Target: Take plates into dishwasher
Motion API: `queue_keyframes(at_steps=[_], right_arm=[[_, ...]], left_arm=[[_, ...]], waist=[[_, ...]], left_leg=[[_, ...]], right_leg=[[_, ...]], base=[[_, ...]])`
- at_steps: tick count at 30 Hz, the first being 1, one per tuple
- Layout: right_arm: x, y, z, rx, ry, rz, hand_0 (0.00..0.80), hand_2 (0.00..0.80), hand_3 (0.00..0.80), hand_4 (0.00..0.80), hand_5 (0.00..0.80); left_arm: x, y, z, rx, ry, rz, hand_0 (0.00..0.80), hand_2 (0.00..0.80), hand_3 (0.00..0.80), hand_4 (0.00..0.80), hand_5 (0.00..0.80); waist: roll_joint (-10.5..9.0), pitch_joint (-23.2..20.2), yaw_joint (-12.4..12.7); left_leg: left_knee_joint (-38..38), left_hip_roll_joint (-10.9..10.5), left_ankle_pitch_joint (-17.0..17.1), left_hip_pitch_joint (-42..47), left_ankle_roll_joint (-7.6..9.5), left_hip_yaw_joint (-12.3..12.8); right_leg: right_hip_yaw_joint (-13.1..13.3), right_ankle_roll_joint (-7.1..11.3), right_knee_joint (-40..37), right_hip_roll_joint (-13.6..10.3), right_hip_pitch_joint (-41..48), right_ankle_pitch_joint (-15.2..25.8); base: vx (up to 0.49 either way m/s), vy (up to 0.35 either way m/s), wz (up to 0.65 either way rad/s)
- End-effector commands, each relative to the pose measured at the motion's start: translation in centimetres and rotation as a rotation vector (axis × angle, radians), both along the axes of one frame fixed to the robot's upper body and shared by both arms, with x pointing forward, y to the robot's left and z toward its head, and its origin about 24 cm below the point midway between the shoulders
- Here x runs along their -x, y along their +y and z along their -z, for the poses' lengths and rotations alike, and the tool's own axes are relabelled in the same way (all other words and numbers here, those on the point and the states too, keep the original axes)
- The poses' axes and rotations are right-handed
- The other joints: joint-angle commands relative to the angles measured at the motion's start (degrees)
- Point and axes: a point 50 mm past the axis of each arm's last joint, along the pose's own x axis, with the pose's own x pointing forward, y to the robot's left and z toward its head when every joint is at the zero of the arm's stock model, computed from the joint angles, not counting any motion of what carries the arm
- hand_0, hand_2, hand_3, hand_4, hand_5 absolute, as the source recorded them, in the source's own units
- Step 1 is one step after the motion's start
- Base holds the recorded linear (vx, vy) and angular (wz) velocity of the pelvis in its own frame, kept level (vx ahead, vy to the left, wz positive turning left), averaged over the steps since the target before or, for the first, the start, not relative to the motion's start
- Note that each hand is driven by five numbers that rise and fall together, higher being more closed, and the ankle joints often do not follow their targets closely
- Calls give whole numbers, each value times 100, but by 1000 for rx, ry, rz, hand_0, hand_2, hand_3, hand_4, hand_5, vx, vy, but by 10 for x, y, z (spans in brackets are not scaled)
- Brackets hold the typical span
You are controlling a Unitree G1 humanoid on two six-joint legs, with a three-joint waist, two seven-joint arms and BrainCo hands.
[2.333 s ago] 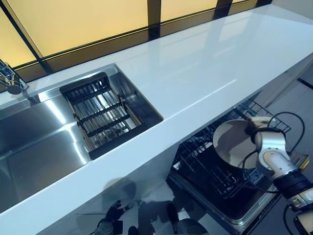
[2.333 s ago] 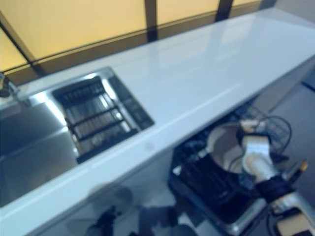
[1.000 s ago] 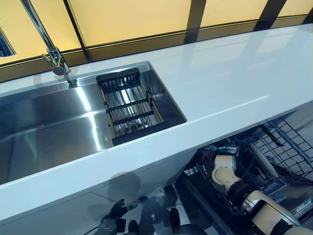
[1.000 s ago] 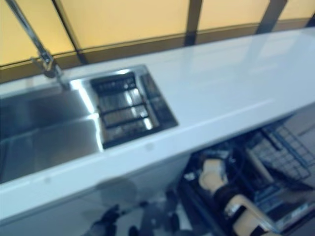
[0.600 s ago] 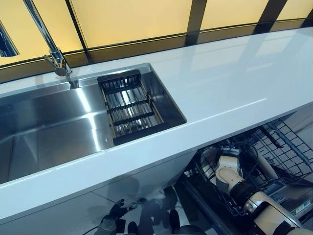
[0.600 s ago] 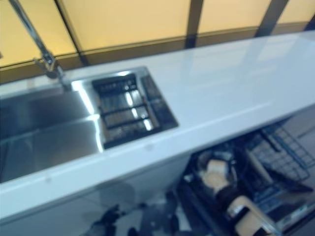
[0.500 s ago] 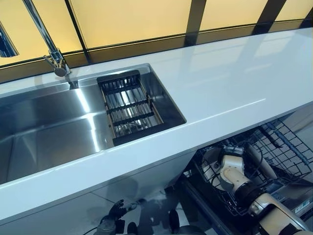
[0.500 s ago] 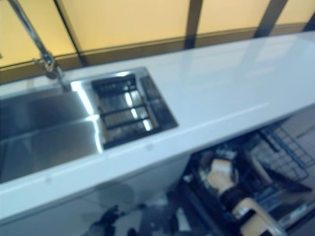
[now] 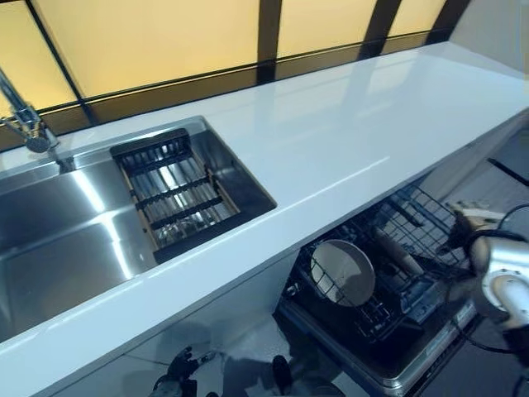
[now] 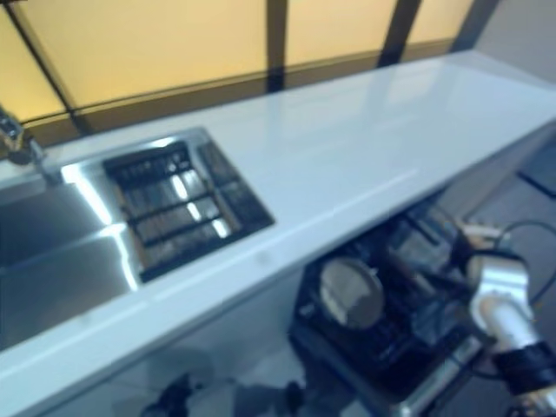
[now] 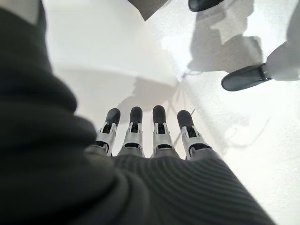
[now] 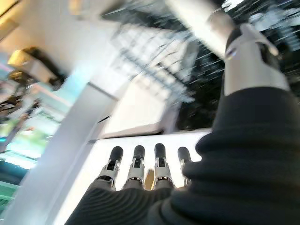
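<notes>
A round cream plate (image 9: 341, 273) stands on edge in the lower rack (image 9: 388, 285) of the open dishwasher, under the white counter's front edge. My right hand (image 9: 469, 218) hangs to the right of the rack, apart from the plate. In the right wrist view its fingers (image 12: 136, 164) are straight and hold nothing. A second pale dish (image 9: 400, 255) leans edge-on further right in the rack. My left hand (image 11: 154, 131) shows low in both eye views and in the left wrist view, fingers straight, over the pale floor.
The white counter (image 9: 347, 124) runs across the view. A steel sink (image 9: 58, 248) at the left holds a dark drainer basket (image 9: 173, 198), with a tap (image 9: 25, 132) at the far left. The pulled-out rack juts out over the floor.
The camera has swung. My right hand has let go of the plate and drawn back to the right of the rack. The plate now stands in the rack on its own.
</notes>
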Motion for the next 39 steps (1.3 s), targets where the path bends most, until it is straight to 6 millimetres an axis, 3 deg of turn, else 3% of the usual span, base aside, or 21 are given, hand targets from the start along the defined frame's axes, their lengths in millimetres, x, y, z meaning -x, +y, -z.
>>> queue_keyframes(at_steps=[1, 8, 10, 14, 16, 17, 18, 20, 22, 25, 29, 33, 35, 37, 39], right_arm=[[2, -5, -28, 14, -71, -23, 0, 0, 0, 0, 0], [14, -34, -41, -37, -167, 84, 0, 0, 0, 0, 0], [21, -45, -42, -51, -204, 117, 0, 0, 0, 0, 0], [33, -56, -36, -74, -227, 148, 0, 0, 0, 0, 0], [37, -57, -31, -92, -264, 146, 0, 0, 0, 0, 0], [38, -57, -31, -99, -274, 162, 0, 0, 0, 0, 0], [38, -57, -31, -101, -276, 166, 0, 0, 0, 0, 0], [47, -65, -32, -119, -287, 225, 0, 0, 0, 0, 0], [51, -74, -29, -125, -298, 275, 0, 0, 0, 0, 0], [49, -84, -22, -132, -323, 335, 0, 0, 0, 0, 0], [44, -89, -20, -155, -344, 401, 0, 0, 0, 0, 0], [39, -97, -4, -181, -272, 490, 0, 0, 0, 0, 0], [51, -113, 13, -190, -214, 592, 0, 0, 0, 0, 0], [73, -130, 44, -199, -136, 722, 0, 0, 0, 0, 0], [94, -138, 71, -230, -138, 779, 0, 0, 0, 0, 0]], left_arm=[[-5, 21, -6, -48, -35, -44, 0, 0, 0, 0, 0], [3, 24, -4, -52, -33, -83, 0, 0, 0, 0, 0], [4, 23, -4, -60, -39, -74, 0, 0, 0, 0, 0], [9, 27, -4, -74, -22, -46, 0, 0, 0, 0, 0], [15, 36, -6, -95, -15, -57, 0, 0, 0, 0, 0], [13, 45, -9, -105, -14, -86, 0, 0, 0, 0, 0], [13, 47, -10, -107, -13, -89, 0, 0, 0, 0, 0], [12, 57, -13, -128, -7, -107, 0, 0, 0, 0, 0], [16, 58, -13, -141, -8, -113, 0, 0, 0, 0, 0], [18, 60, -13, -155, -14, -124, 0, 0, 0, 0, 0], [2, 54, -16, -138, -38, -134, 0, 0, 0, 0, 0], [9, 51, -12, -140, -17, -221, 0, 0, 0, 0, 0], [15, 53, -11, -144, -1, -241, 0, 0, 0, 0, 0], [19, 54, -11, -145, 7, -227, 0, 0, 0, 0, 0], [16, 55, -12, -142, 3, -205, 0, 0, 0, 0, 0]], waist=[[-258, -64, 18], [-271, -124, -87], [-271, -80, -127], [-284, 1, -152], [-239, 122, -119], [-175, 178, -47], [-176, 171, -30], [-29, 99, 99], [1, 14, 232], [-166, -67, 604], [-179, 59, 803], [-119, 250, 918], [-95, 317, 1043], [-76, 359, 1159], [-161, 346, 1100]], left_leg=[[28, 72, -173, 117, 261, -70], [28, 63, -245, 280, 296, 123], [30, -32, -286, 378, 371, 185], [48, -182, -311, 383, 425, 176], [28, -194, -247, 320, 380, 170], [28, -171, -115, 156, 416, 78], [28, -172, -53, 98, 418, 69], [28, -124, 190, -226, 515, -178], [28, -169, 292, -429, 544, -406], [104, -351, 458, -896, 489, -416], [245, -207, 703, -1277, 318, -494], [115, -129, 998, -1615, 112, -532], [36, -216, 1037, -1926, 64, -565], [351, -307, 1058, -1802, 67, -494], [1256, -397, 666, -1571, 145, -403]], right_leg=[[281, 504, 12, -244, -170, 254], [256, 471, 55, -258, -99, 217], [284, 481, 180, -296, -121, 201], [317, 622, 113, -443, -247, 442], [111, 718, 126, -457, -406, 581], [35, 679, 677, -262, -444, 420], [34, 657, 768, -229, -484, 413], [-44, 424, 1859, 162, -527, -127], [10, 262, 2164, 354, -502, -396], [-63, 35, 1366, 349, 193, -781], [-97, -137, 1068, 443, 375, -890], [11, -307, 806, 649, 719, -923], [54, -358, 632, 698, 876, -847], [-155, -343, 444, 609, 875, -656], [-541, -292, 245, 335, 741, -381]], base=[[0, 14, -19], [-26, 62, -11], [-36, 93, -8], [-86, 36, -5], [-344, -10, -16], [-332, -53, -20], [-468, -86, -25], [-427, -127, -16], [-350, -154, 17], [-275, -172, 18], [-344, -200, 17], [-223, -149, 52], [-156, -145, 72], [-216, -146, 24], [-263, -100, 17]])
